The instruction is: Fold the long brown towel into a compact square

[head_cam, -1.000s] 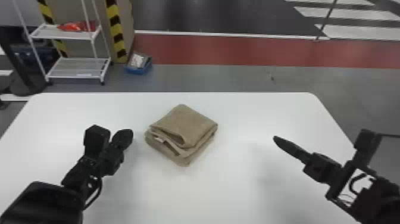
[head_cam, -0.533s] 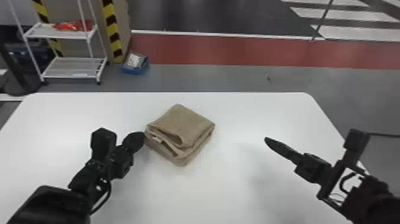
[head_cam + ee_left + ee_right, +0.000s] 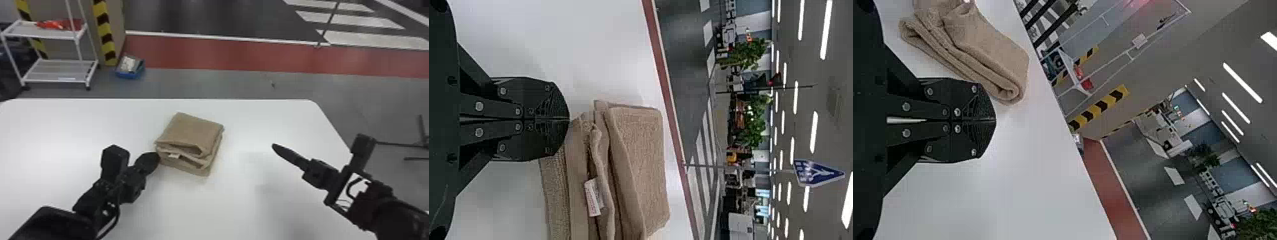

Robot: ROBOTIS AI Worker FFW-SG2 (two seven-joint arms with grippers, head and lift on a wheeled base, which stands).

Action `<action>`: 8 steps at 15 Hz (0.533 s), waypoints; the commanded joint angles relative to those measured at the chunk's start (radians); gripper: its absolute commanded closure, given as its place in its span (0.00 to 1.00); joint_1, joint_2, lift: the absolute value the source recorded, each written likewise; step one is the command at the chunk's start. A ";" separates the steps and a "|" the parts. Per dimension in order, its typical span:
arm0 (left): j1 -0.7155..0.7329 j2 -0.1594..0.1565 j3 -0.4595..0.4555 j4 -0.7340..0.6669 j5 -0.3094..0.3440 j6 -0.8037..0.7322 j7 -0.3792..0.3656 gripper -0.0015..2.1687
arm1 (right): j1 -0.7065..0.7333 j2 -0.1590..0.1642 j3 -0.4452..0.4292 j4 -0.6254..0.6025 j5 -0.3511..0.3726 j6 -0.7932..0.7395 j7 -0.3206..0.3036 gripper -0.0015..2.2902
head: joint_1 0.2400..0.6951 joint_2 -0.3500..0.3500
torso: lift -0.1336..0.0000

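Note:
The brown towel lies folded into a thick, layered, roughly square stack on the white table, its near edges loosely stacked with a small white tag showing. My left gripper touches the stack's left side, low by the near-left corner. In the left wrist view that gripper has its fingers together, tips against the corner of the towel; no cloth is visible between them. My right gripper is off to the towel's right, above the table. The right wrist view shows this gripper with closed fingertips, beside the towel.
The white table extends around the towel, with its rounded far-right corner beyond the right arm. On the floor behind stand a white shelf rack at the left and a blue box.
The left gripper has moved right against the towel. The towel has turned on the table, its near end swinging right. The head view has shifted toward the right.

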 commanded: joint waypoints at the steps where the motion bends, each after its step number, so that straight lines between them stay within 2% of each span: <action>1: 0.038 -0.002 -0.052 -0.047 0.001 0.026 -0.002 0.77 | -0.027 0.000 0.014 0.031 0.002 -0.005 0.000 0.83 | 1.00 0.23 | 0.12; 5: 0.089 -0.007 -0.106 -0.124 0.006 0.035 0.000 0.77 | -0.048 0.004 0.036 0.058 0.004 -0.021 0.000 0.83 | 1.00 0.16 | 0.12; 8: 0.096 -0.007 -0.084 -0.156 0.006 0.016 0.024 0.77 | -0.070 0.009 0.092 0.068 0.007 -0.039 -0.006 0.83 | 1.00 0.14 | 0.12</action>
